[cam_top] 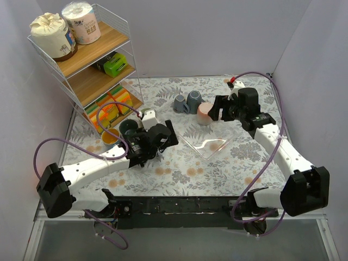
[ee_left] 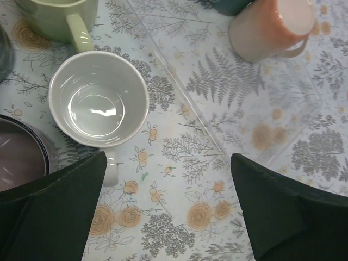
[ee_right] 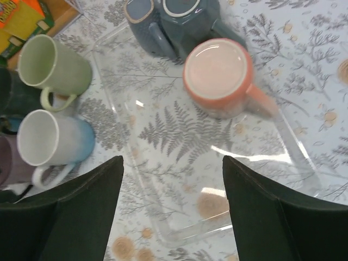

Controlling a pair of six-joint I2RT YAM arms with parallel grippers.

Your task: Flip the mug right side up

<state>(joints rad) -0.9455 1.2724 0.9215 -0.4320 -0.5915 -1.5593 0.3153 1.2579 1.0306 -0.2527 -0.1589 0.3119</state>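
A pink mug [cam_top: 204, 114] stands upside down, base up, in the far corner of a clear tray [cam_top: 209, 149]. In the right wrist view the pink mug [ee_right: 217, 76] has its handle pointing right. My right gripper [cam_top: 217, 109] is open and empty, right beside the mug; in its own view the right gripper [ee_right: 171, 163] hangs over the clear tray [ee_right: 179, 234], short of the mug. My left gripper [cam_top: 168, 134] is open and empty, left of the tray. In the left wrist view the left gripper [ee_left: 168, 163] is over bare cloth and the pink mug [ee_left: 269, 27] shows at top right.
Two blue-grey mugs [cam_top: 187, 101] lie behind the pink one. A white mug [ee_left: 98, 98], a green mug [ee_left: 60, 16] and a dark mug [ee_left: 16, 157] stand by my left gripper. A wire shelf [cam_top: 87, 60] stands at the far left.
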